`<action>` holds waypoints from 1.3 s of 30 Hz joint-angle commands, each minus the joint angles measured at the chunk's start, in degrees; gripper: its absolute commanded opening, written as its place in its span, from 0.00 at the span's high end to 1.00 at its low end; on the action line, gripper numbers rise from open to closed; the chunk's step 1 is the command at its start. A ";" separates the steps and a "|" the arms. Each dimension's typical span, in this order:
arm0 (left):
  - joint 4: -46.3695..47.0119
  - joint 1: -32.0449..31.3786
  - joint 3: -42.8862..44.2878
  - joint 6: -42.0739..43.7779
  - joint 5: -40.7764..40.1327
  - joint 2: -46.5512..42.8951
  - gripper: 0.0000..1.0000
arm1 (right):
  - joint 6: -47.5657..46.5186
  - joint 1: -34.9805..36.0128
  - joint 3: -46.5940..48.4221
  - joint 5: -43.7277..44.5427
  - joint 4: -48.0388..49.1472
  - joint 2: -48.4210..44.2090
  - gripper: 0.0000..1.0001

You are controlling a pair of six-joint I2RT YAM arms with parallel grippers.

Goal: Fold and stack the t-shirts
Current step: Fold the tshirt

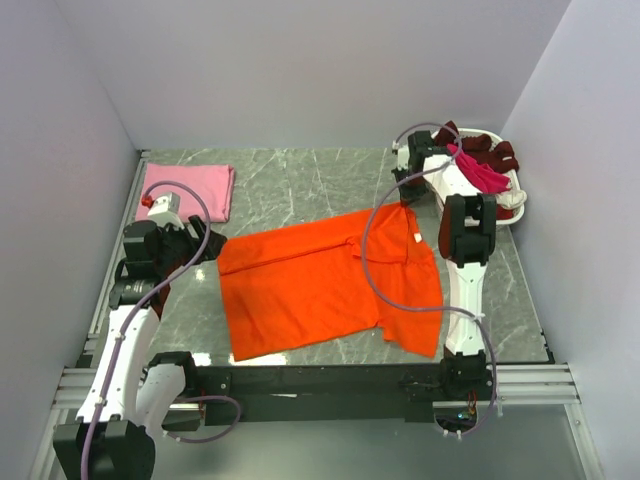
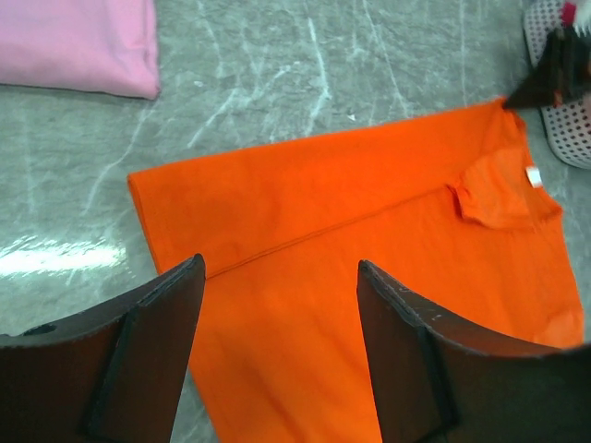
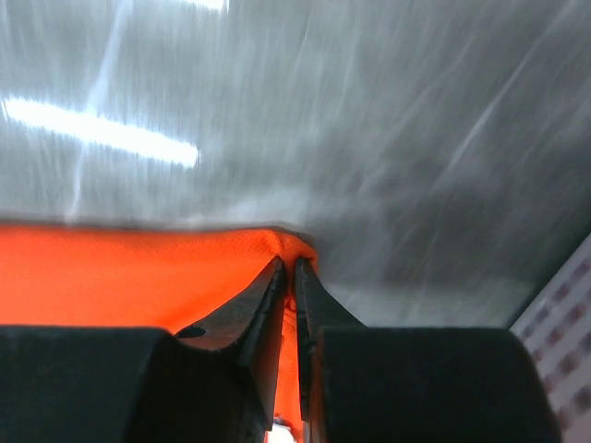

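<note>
Grey marble table (image 1: 300, 185), orange t-shirt (image 1: 310, 290) corner pinched in right gripper (image 3: 288, 265)

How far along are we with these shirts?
Done: one pink shirt lies folded at the far left. In hand: the orange shirt is spread on the table, the right gripper shut on its far right corner, the left gripper open over its left side. Left: fold the orange one, stack it on the pink, then do the maroon shirt and magenta shirt heaped in the basket.
</note>
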 commanded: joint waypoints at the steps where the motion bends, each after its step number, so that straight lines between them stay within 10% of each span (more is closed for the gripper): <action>1: 5.67 -0.03 0.40 -0.44 5.47 3.14 0.28 | 0.21 0.69 13.69 1.25 -3.91 5.67 0.85; 7: 4.36 -9.14 14.18 1.91 3.47 20.18 0.28 | -0.49 2.10 24.38 -0.24 -2.09 4.92 0.75; 12: 1.99 -18.92 32.96 10.44 0.39 40.03 0.28 | -2.51 2.36 8.03 -7.08 4.78 -13.16 0.56; 25: -4.51 -28.51 74.30 19.59 6.27 85.47 0.33 | -22.73 2.01 -40.65 -33.38 3.55 -61.35 0.54; 39: -7.94 -30.80 87.24 20.03 8.20 98.95 0.47 | -22.38 1.13 -57.12 -38.83 5.14 -75.44 0.54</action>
